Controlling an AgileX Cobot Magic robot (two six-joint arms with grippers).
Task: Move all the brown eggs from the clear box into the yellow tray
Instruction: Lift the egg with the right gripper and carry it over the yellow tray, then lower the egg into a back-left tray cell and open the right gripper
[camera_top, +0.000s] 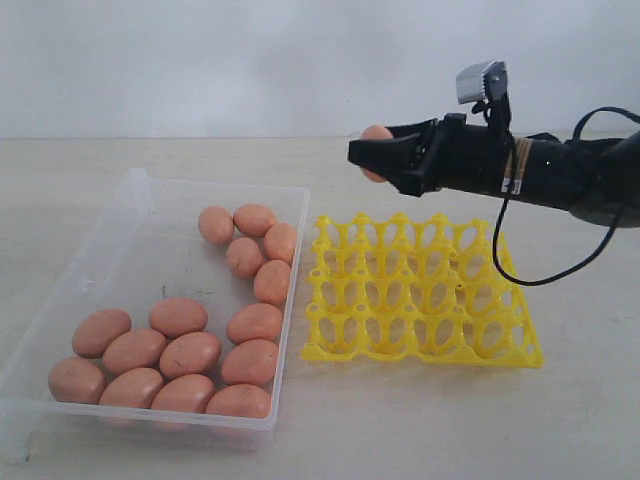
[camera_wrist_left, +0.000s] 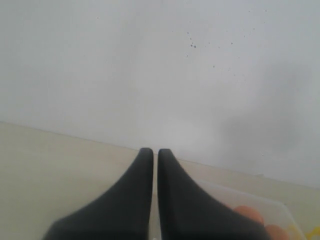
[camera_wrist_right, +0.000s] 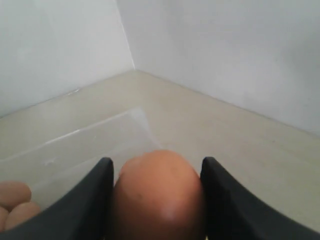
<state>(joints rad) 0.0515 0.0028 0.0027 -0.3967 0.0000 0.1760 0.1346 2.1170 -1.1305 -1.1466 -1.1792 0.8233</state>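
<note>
Over the tabletop's far side, the right claw (camera_top: 365, 155) is grasping one brown egg (camera_top: 376, 134) above the empty yellow tray (camera_top: 418, 356). Other eggs (camera_top: 180, 317) are waiting in the clear box (camera_top: 140, 192). Lowering it gently into a cup seems next. The left claw (camera_wrist_left: 155, 153) is sitting clenched, empty.

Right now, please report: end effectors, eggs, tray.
Right end effector shut on one egg, aloft. Left end effector shut, empty. Tray empty; other eggs in box. Nothing seen in the way.
</note>
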